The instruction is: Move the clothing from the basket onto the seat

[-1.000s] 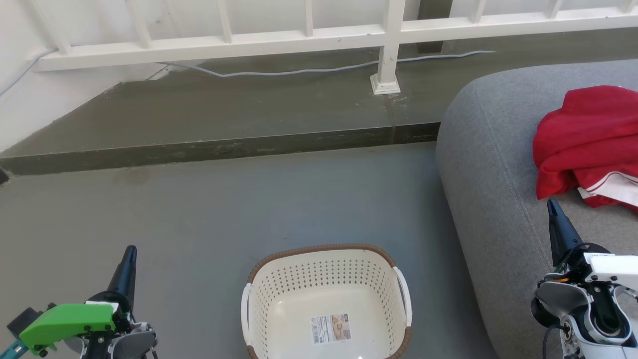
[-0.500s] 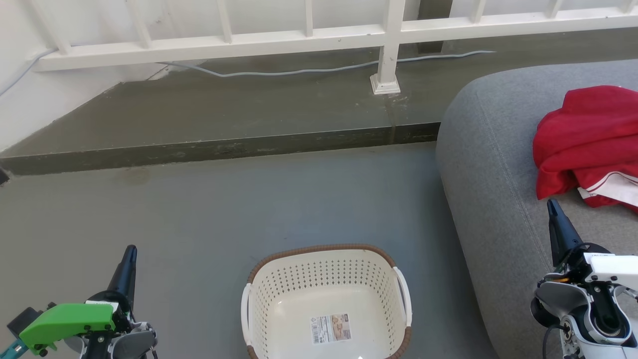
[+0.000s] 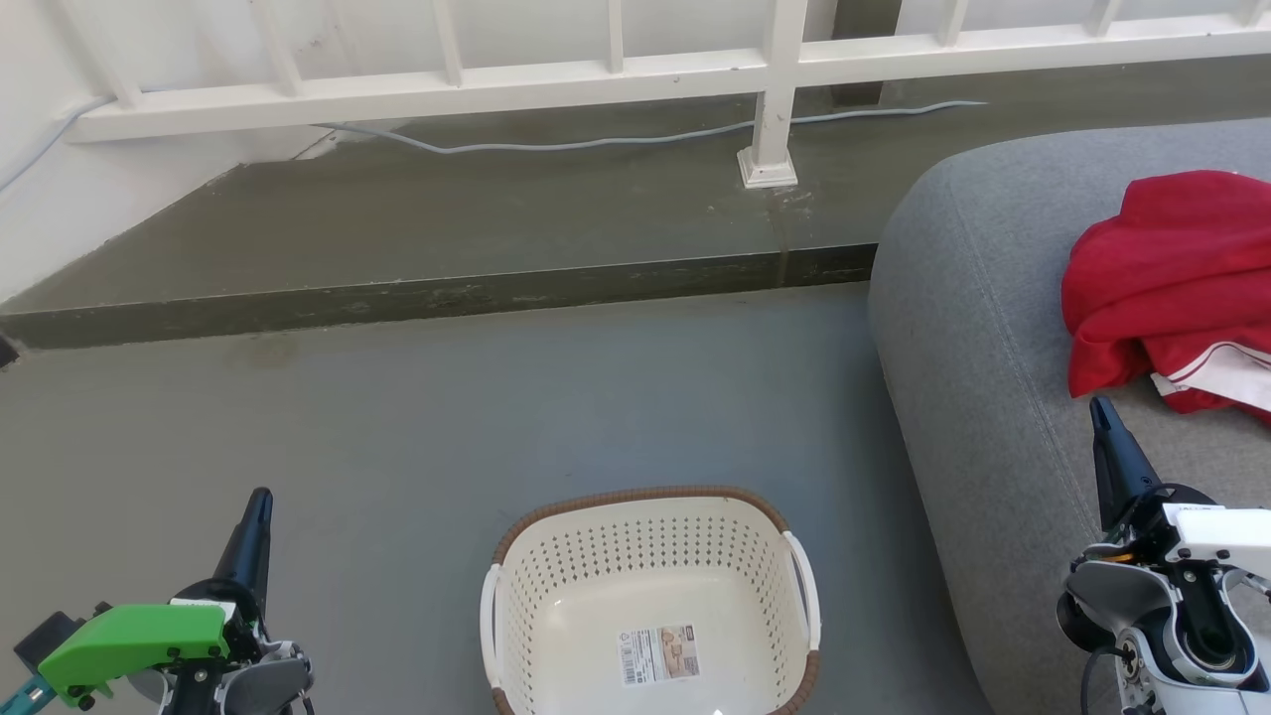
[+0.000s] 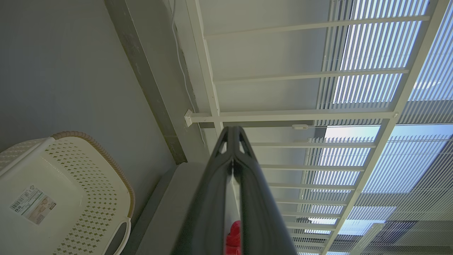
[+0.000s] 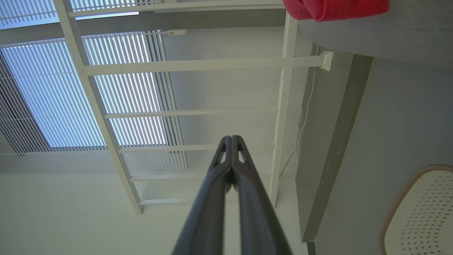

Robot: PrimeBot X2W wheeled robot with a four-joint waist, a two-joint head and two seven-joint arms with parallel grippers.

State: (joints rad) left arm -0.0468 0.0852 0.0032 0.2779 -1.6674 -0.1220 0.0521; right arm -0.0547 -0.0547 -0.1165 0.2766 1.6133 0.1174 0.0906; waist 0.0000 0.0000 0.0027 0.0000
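Your left pincer (image 3: 258, 501) is pressed fully together, its two dark fingers meeting at the tip with nothing between them. It hangs over the grey floor (image 3: 496, 397) to the left of the basket (image 3: 635, 494), well apart from it, and points toward the white railing (image 3: 596, 74) beyond the basket. Your right pincer (image 3: 1098, 409) is squeezed tight in the same way and grips nothing. It sits to the right of the basket, over the near part of the seat (image 3: 983, 348), fingers also aimed toward the railing.

You will find the basket upright on the floor between the two pincers, roughly midway. Its brown rim faces up, and its white bottom is in plain sight with a label sticker (image 3: 658, 653) lying flat on it. The seat stands just beside the basket on the right, with a strip of floor between them.

You can see the clothing (image 3: 1162, 268) as a crumpled red heap on top of the seat, to the right of the basket and farther back than it, with a white striped panel showing at its lower edge. Your right pincer's tip is near that heap and holds none of it.

Beyond the basket a low dark step (image 3: 447, 293) crosses the floor, and a pale cable (image 3: 596, 142) runs along the raised part under the railing
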